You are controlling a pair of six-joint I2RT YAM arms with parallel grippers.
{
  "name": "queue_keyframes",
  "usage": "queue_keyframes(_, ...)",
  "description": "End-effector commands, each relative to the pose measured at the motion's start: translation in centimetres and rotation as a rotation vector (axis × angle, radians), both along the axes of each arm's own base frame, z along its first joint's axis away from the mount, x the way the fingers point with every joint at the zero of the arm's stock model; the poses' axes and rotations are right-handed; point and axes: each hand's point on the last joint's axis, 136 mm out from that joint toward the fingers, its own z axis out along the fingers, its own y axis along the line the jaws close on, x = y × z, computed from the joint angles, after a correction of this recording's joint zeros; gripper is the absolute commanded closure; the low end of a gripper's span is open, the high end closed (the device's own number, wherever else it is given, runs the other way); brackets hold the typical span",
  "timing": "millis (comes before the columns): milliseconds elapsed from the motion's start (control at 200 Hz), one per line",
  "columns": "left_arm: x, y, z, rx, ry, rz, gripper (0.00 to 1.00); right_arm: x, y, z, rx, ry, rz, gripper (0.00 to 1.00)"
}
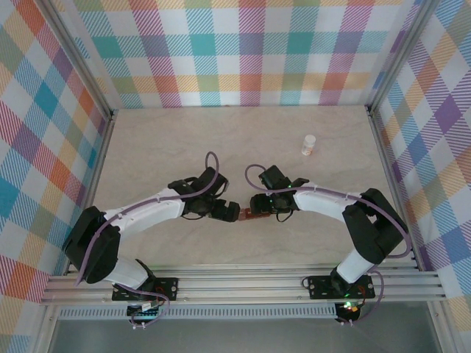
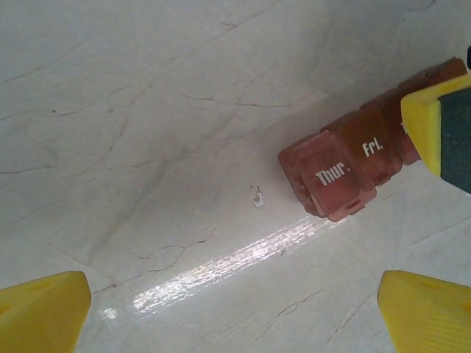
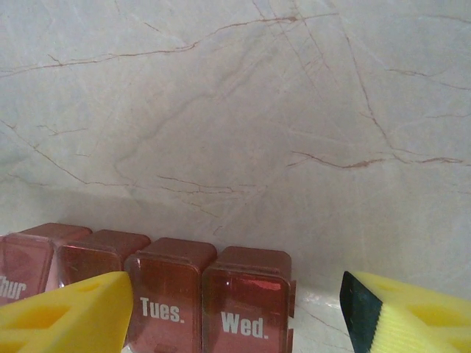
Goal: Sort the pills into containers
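Note:
The containers (image 1: pixel 246 214) are a dark red-brown strip of lidded compartments lying on the table between both arms. In the left wrist view the strip (image 2: pixel 346 169) sits at the right, its lids reading "Thur." and "Fri." and shut. My left gripper (image 2: pixel 235 316) is open over bare table, short of the strip's end; in the top view the left gripper (image 1: pixel 227 212) sits just left of the strip. My right gripper (image 3: pixel 235 316) is open and straddles the strip (image 3: pixel 173 294) at the "Tues." and "Wed." lids. From above, the right gripper (image 1: pixel 259 206) hangs over the strip's right end.
A small white cylindrical bottle (image 1: pixel 308 145) stands at the back right. A tiny white speck (image 2: pixel 258 197) lies on the marble-patterned table (image 1: pixel 184 147) left of the strip. Checked walls enclose three sides, and an aluminium rail (image 1: pixel 243 283) runs along the near edge.

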Motion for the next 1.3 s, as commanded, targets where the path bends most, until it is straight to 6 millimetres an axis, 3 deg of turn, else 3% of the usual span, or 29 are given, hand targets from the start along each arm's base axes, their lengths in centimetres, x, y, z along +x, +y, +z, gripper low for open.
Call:
queue_keyframes(0, -0.3, -0.3, -0.6, 0.04, -0.02, -0.035, 0.0, -0.5, -0.2, -0.9, 0.011, 0.03, -0.015, 0.25)
queue_keyframes(245, -1.0, -1.2, -2.4, 0.073, -0.014, -0.074, 0.0, -1.0, -0.3, -1.7, 0.011, 0.052, -0.019, 0.25)
queue_keyframes(685, -1.1, -2.6, -4.0, 0.085, -0.016, -0.121, 0.0, -1.5, -0.5, -2.5, 0.01, 0.074, -0.021, 0.26)
queue_keyframes(1295, 1.2, -1.9, -3.5, 0.137, -0.092, -0.058, 0.0, -2.1, -0.9, -3.3, 0.001, 0.09, -0.019, 0.27)
